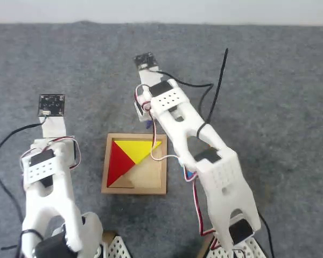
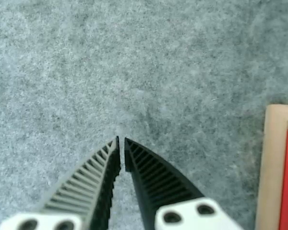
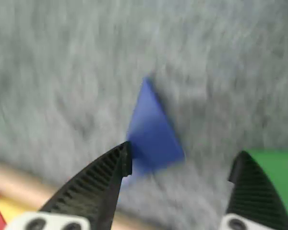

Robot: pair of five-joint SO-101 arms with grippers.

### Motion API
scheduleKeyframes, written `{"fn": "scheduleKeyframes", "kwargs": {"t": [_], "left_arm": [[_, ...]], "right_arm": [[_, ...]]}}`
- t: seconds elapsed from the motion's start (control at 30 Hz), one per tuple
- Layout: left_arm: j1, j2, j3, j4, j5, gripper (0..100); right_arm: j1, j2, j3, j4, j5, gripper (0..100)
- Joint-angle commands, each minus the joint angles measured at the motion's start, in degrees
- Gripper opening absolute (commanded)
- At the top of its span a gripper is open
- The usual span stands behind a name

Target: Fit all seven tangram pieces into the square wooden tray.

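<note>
Two arms are flanking the wooden tray. Right gripper is hanging wide open, empty, over a blurred blue triangle, its finger half-hiding a green piece. Left gripper is hovering nearly closed, empty.

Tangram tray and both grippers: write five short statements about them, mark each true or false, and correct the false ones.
1. The wooden tray holds a red piece and a yellow piece. True.
2. The left gripper is wide open. False: it is shut, over bare carpet.
3. The right gripper is open. True.
4. The blue triangle lies inside the tray. False: it lies on the carpet outside the tray, by the right gripper.
5. A green piece lies on the carpet near the right gripper. True.
</note>
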Motion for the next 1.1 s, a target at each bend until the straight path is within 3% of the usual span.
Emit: {"fn": "scheduleKeyframes", "kwargs": {"t": [0.0,0.43,0.6,0.77,0.93,1.07], "left_arm": [[-0.1,0.0,-0.2,-1.0,0.5,2],[-0.1,0.0,-0.2,-1.0,0.5,2],[-0.1,0.0,-0.2,-1.0,0.5,2],[-0.1,0.0,-0.2,-1.0,0.5,2],[-0.1,0.0,-0.2,-1.0,0.5,2],[-0.1,0.0,-0.2,-1.0,0.5,2]], "right_arm": [[0.1,5.8,-16.4,4.7,0.5,34.4],[-1.8,25.5,-54.0,19.9,1.5,34.0],[-1.6,29.1,-55.6,20.4,1.1,28.4],[-1.9,29.3,-55.9,25.7,-5.9,34.9],[-2.1,29.8,-55.7,25.5,-5.8,34.8],[-1.9,29.8,-55.7,23.7,-3.1,27.0]]}}
